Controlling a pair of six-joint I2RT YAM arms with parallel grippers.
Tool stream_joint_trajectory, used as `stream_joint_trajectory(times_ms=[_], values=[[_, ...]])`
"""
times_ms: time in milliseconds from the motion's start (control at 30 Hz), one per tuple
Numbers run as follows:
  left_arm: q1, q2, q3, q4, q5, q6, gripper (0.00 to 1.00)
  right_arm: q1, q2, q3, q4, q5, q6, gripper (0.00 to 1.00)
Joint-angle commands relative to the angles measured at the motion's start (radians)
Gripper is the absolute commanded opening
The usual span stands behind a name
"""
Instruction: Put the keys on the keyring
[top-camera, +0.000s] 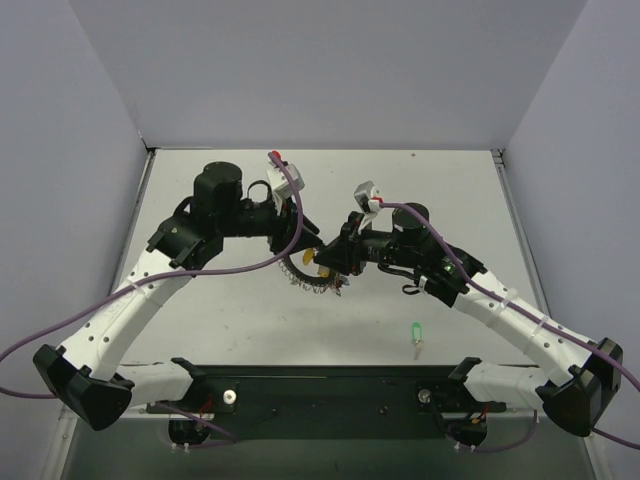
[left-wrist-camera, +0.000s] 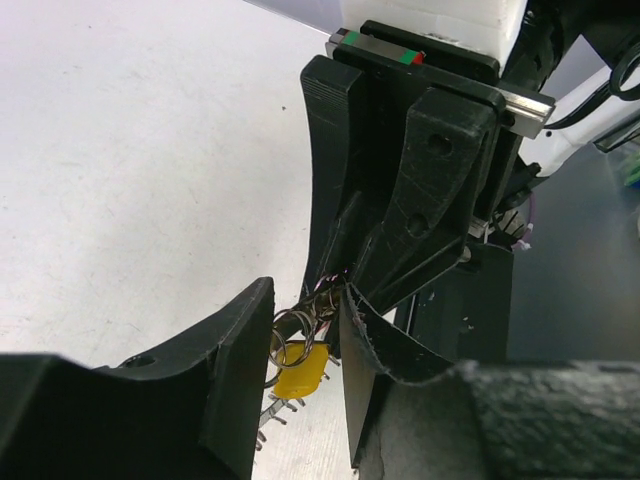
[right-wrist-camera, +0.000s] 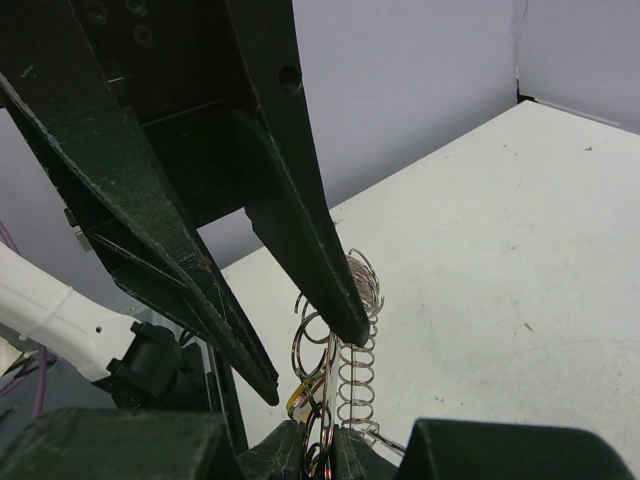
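The silvery coil-rimmed keyring (top-camera: 305, 280) hangs between my two grippers at the table's middle. In the right wrist view its coil (right-wrist-camera: 358, 375) stands upright. My right gripper (right-wrist-camera: 325, 442) is shut on its thin wire loops, with a yellow key (right-wrist-camera: 300, 400) just behind them. My left gripper (right-wrist-camera: 308, 358) comes from the left, jaws apart, one fingertip (right-wrist-camera: 348, 322) touching the coil. In the left wrist view the yellow key (left-wrist-camera: 298, 372) and wire loops (left-wrist-camera: 290, 325) hang between my left gripper's (left-wrist-camera: 305, 300) fingers. A green key (top-camera: 416, 330) lies on the table at the near right.
Both arms meet nose to nose over the white table (top-camera: 220, 320). Purple cables (top-camera: 270, 262) loop off each wrist. The black base rail (top-camera: 320, 385) runs along the near edge. Grey walls close in the back and sides.
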Motion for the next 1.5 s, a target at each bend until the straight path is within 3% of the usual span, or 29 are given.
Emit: stream_joint_trajectory(times_ms=[0,267,467,733,900,1467], values=[[-0.001,-0.016,0.048,-0.041,-0.040,0.041,0.44,0.002,-0.028,0.036,0.110,-0.002,-0.004,0.00],[0.002,-0.091,0.010,0.036,-0.134,-0.040,0.46,0.004,-0.032,0.029,0.109,0.004,-0.011,0.00],[0.043,-0.203,-0.126,0.206,-0.220,-0.244,0.47,-0.001,-0.043,0.015,0.133,0.023,-0.002,0.00],[0.183,-0.235,-0.338,0.560,0.066,-0.640,0.51,-0.004,-0.057,0.007,0.153,0.044,0.019,0.00],[0.183,-0.188,-0.355,0.599,0.142,-0.678,0.53,-0.008,-0.055,0.009,0.155,0.052,0.024,0.00],[0.183,-0.168,-0.346,0.593,0.123,-0.671,0.52,-0.010,-0.046,0.006,0.161,0.049,0.032,0.00]])
